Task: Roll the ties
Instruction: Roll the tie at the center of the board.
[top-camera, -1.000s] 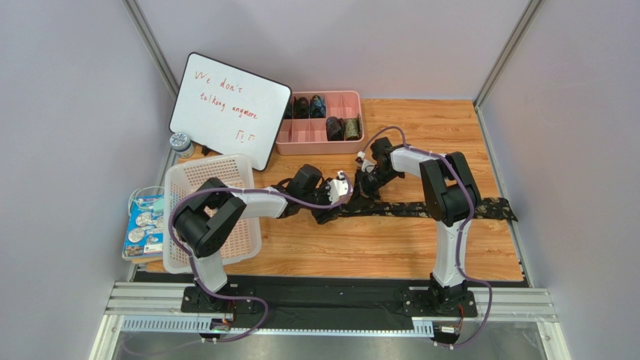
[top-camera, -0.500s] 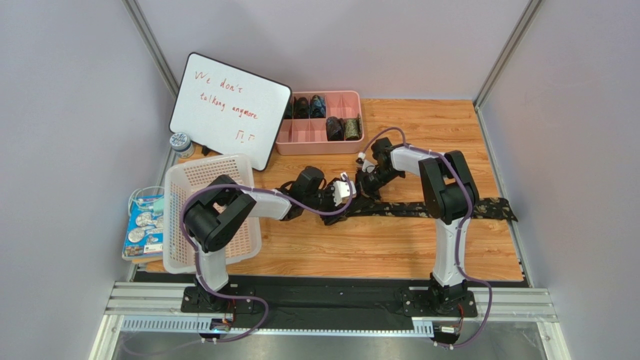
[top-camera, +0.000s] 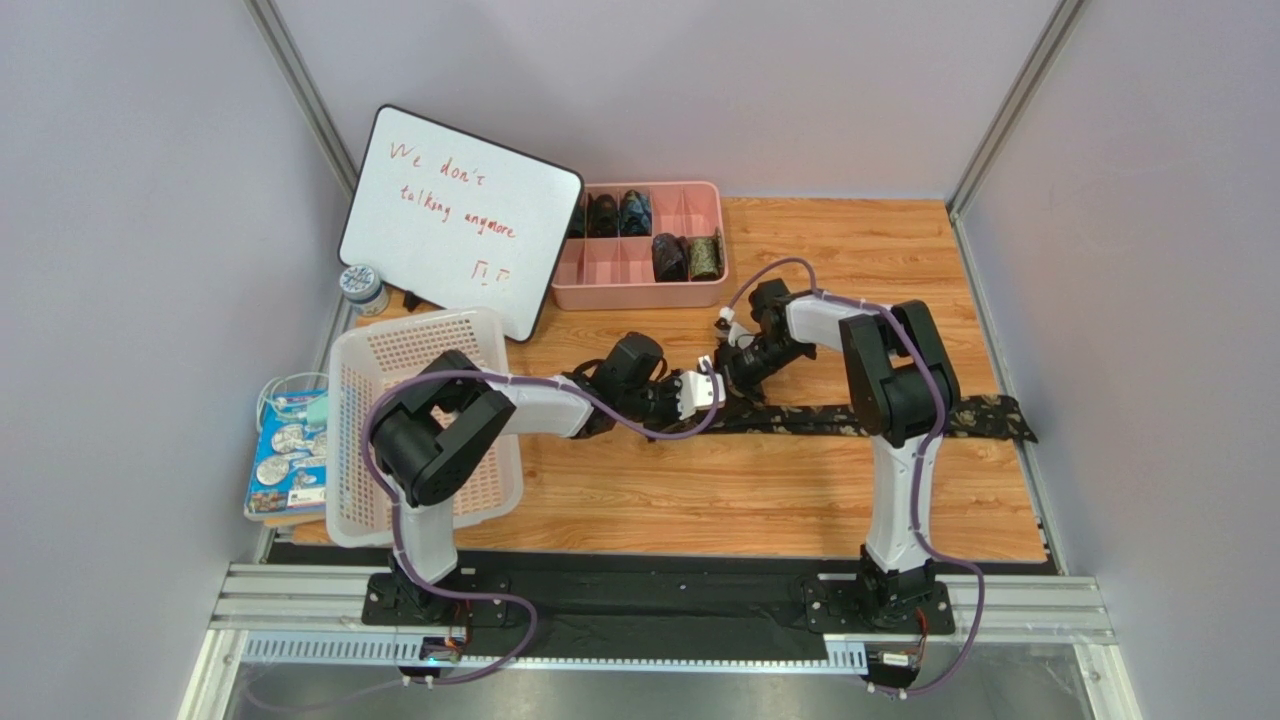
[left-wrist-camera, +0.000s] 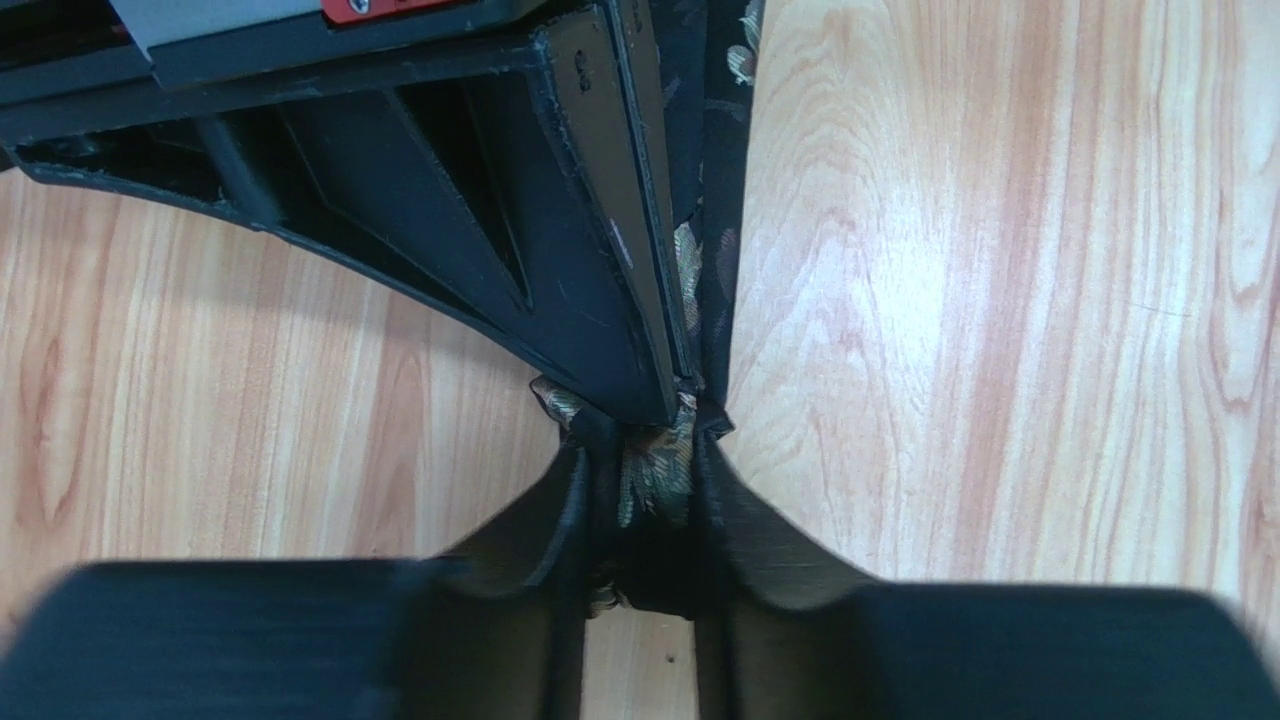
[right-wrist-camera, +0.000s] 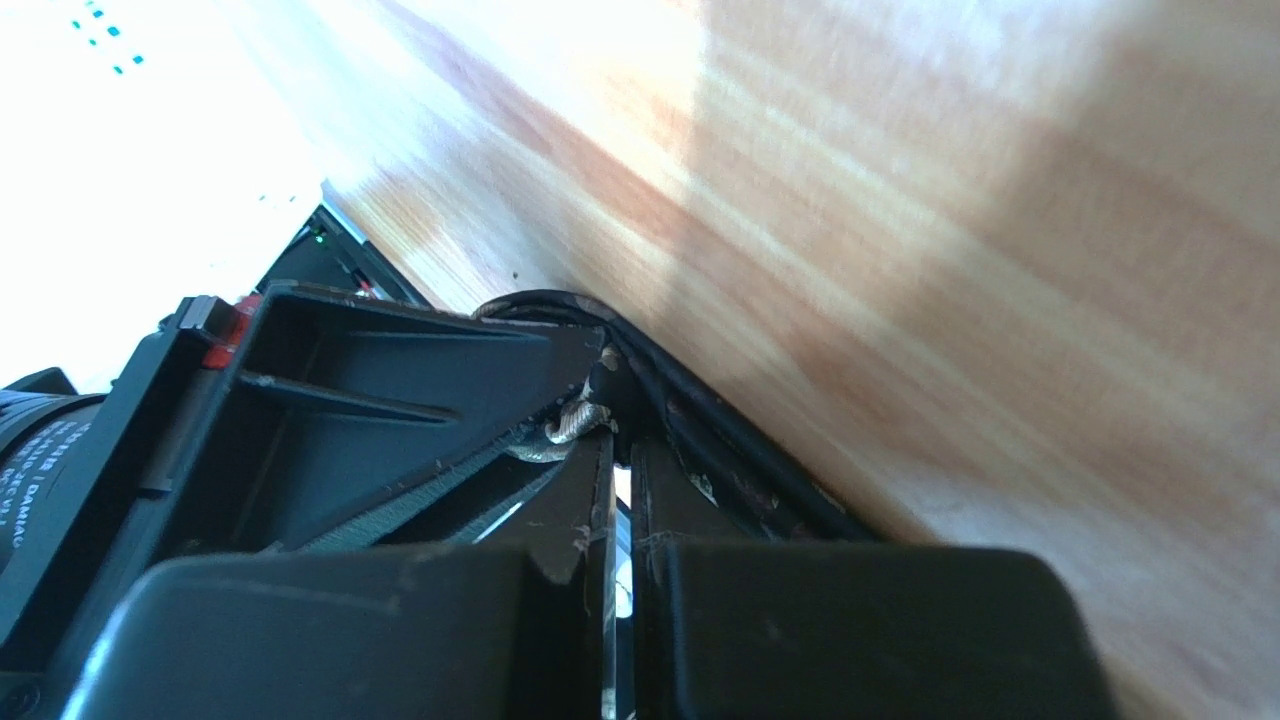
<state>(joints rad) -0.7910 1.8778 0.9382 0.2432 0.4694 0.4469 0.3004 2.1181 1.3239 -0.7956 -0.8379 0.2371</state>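
A long dark patterned tie (top-camera: 879, 416) lies flat across the wooden table, running right to its wide end. At its left end my left gripper (top-camera: 708, 395) is shut on a bunched fold of the tie (left-wrist-camera: 657, 477), which sits pinched between its fingers (left-wrist-camera: 579, 503). My right gripper (top-camera: 736, 371) is shut, its fingers (left-wrist-camera: 601, 240) angled down so the tips meet the same fold. In the right wrist view the right gripper (right-wrist-camera: 619, 450) shows only a thin slit, beside the tie's dark edge (right-wrist-camera: 714, 443). Several rolled ties (top-camera: 670, 255) sit in the pink tray (top-camera: 639, 300).
A whiteboard (top-camera: 458, 218) leans at the back left. A white perforated basket (top-camera: 451, 353) stands at the left, partly under my left arm. Blue packets (top-camera: 289, 450) and a small round tin (top-camera: 361, 282) lie off the table's left edge.
My left gripper slid right along the table up to the right gripper and closed on the tie's left end. The right gripper has stayed put and shut.
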